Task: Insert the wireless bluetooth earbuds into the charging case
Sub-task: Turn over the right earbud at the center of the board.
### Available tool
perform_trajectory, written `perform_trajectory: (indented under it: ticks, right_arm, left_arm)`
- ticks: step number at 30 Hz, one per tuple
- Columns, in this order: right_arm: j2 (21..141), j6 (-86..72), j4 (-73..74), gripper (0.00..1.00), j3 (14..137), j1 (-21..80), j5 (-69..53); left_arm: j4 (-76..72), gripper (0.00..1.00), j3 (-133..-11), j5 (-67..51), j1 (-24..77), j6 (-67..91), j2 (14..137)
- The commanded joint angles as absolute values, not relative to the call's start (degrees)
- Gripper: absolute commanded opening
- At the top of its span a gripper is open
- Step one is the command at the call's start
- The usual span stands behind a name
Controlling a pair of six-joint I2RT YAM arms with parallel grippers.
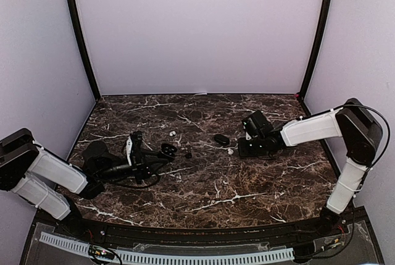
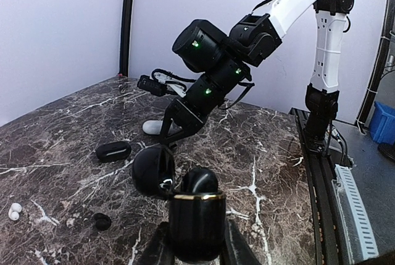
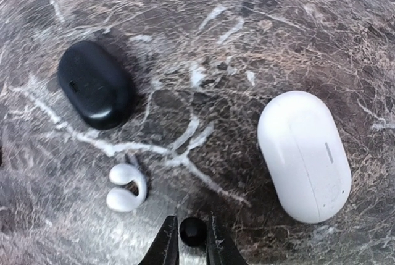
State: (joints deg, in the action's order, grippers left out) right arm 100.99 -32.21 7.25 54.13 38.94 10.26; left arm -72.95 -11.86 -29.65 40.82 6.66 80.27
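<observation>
Dark veined marble is the table (image 1: 247, 191) on all my feeds, boxed in by plain lavender walls (image 1: 197, 30), so the small glossy pieces show up well against it. My left gripper (image 2: 197, 249) is clamped shut around the base of the open charging case (image 2: 197, 218), holding it upright with the lid (image 2: 154, 169) swung out to one side. I read that as presenting the wells to the other arm, so a bud can go in from above without the case skidding. A dark rounded shape (image 2: 199, 181) sits at the case's mouth, probably a bud already seated, though I cannot be sure from this angle. My right gripper (image 3: 191, 223) is down at the table near the middle, its fingers drawn in to a narrow gap with a small black bud (image 3: 193, 233) pinched between the tips. Whether the bud is clear of the marble I cannot tell. Close by lie a white earbud (image 3: 126, 188), a closed black case (image 3: 95, 84) and a closed white case (image 3: 304, 154), all apart from one another. A white bud (image 2: 13, 210) and a loose black bud (image 2: 100, 220) lie nearer the left arm. My judgement is that the fingers will open and regrip before the carry across to the held case, where so tiny and slippery a bud could twist or slip out of such a light pinch
</observation>
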Motion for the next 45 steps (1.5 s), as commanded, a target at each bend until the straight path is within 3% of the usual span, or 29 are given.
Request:
perform_trajectory:
  ticks: [1,8,16,26,33,35,45]
  right_arm:
    - [96.9,-29.8,7.1,0.17,51.4,38.6,4.8]
    - [93.0,-29.2,7.4,0.17,48.8,38.6,2.3]
    - [86.1,-28.6,6.7,0.2,45.7,38.6,10.6]
    - [91.9,-28.9,6.9,0.14,46.6,38.1,14.0]
    - [97.0,-27.9,5.2,0.08,47.5,37.7,10.1]
    - [97.9,-27.6,4.9,0.0,47.5,37.6,9.0]
    - [98.3,-25.1,2.4,0.0,46.0,37.6,3.6]
  left_arm:
    - [-72.1,0.08,-11.3,-30.5,41.0,6.0,78.6]
    - [-71.8,0.08,-11.3,-30.6,41.0,5.8,78.3]
    - [-71.5,0.08,-11.2,-30.4,41.0,5.7,77.8]
    - [-71.3,0.08,-11.3,-30.3,41.0,5.6,77.9]
    - [-71.2,0.08,-11.2,-30.3,41.0,5.6,77.7]
    - [-71.3,0.08,-11.1,-30.2,41.0,5.5,77.5]
    - [-71.3,0.09,-11.2,-30.4,41.0,5.5,77.9]
